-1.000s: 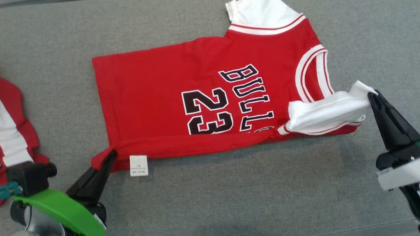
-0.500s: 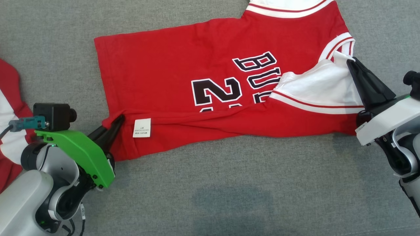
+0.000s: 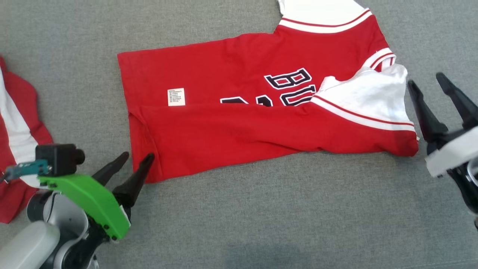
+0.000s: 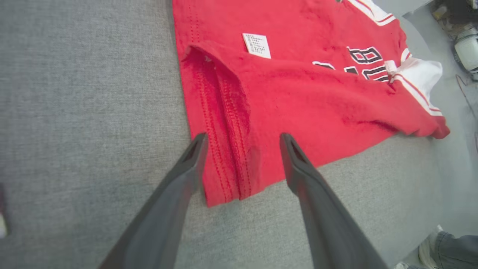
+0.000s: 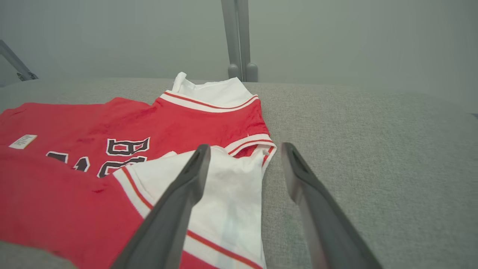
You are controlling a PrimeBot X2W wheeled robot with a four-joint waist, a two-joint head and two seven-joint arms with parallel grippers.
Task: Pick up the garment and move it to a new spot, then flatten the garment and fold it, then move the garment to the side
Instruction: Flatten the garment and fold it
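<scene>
Here, left tool (image 3: 139,155), right tool (image 3: 424,79) agape beside garment (image 3: 242,127)

The garment (image 3: 239,127) lay flat on the bench (image 3: 261,216), hem to the left and collar end to the right, with its near long edge folded over onto its middle. A label (image 3: 176,97) sat on the garment just behind that fold, near the hem. A sleeve (image 3: 373,97) lay folded onto the garment's right end. The left fingers (image 3: 140,170), spread apart, stood at the garment's near left corner. The right fingers (image 3: 420,102), also spread, stood just beside the garment's right edge, clear of it. Another piece of clothing (image 3: 15,123) lay well to the garment's left. A post (image 5: 239,37) stood behind the garment, beyond the bench.
</scene>
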